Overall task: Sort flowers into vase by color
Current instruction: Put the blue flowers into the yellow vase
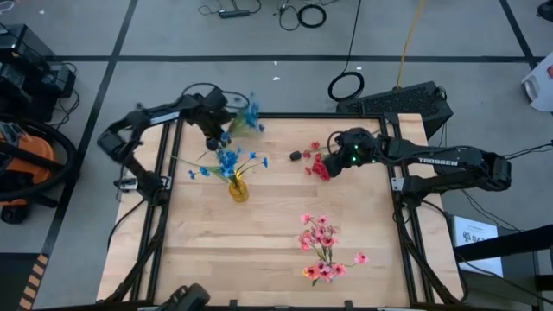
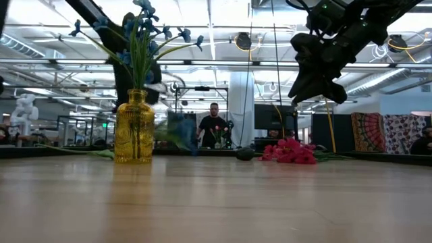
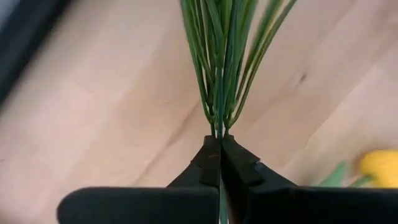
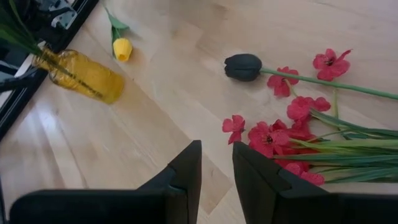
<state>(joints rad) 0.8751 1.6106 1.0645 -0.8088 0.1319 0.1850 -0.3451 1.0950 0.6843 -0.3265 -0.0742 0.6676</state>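
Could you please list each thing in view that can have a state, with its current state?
Left claw: shut on blue spray stems, above the table.
Blue spray: held, lifted.
Yellow vase: upright, holding blue flowers.
Right claw: open, hovering over the red flowers.
Red flowers: lying loose on the table.
Dark bud: lying flat.
Yellow bud: lying flat.
Pink flowers: lying flat.

Grey floor (image 1: pixel 259 39) with cables (image 1: pixel 311 15); patterned hangings (image 2: pixel 388 131) behind the table
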